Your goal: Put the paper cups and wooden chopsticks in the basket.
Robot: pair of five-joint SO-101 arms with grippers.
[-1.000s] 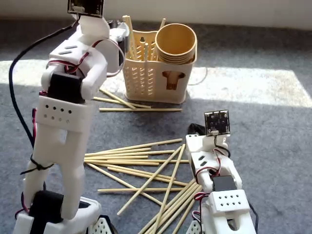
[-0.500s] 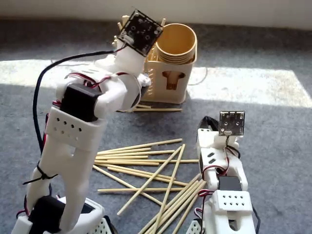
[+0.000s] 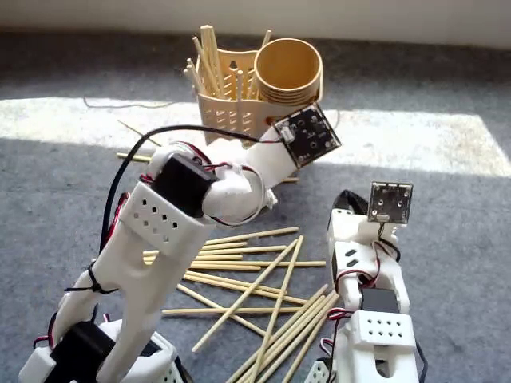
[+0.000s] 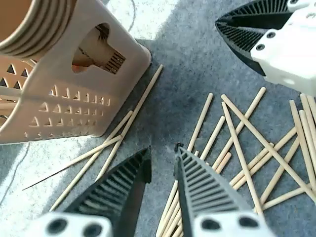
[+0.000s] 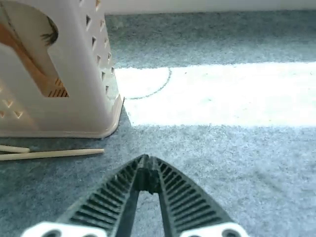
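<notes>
High view shows the basket (image 3: 239,120) at the far side of the grey carpet (image 3: 447,239), holding stacked paper cups (image 3: 288,70) and several chopsticks (image 3: 209,56). Many loose chopsticks (image 3: 239,275) lie scattered between the arms. Left tool (image 4: 163,150) hovers over them near the basket, slightly spread and empty. Right tool (image 5: 146,174) is pressed together, empty.

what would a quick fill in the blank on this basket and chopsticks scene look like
1. The basket holds a stack of paper ____.
2. The left gripper is ____ and holds nothing.
3. The right gripper is ____, its tips touching.
4. Most wooden chopsticks lie loose on the carpet, ____ the basket.
Missing words: cups; open; shut; outside.
</notes>
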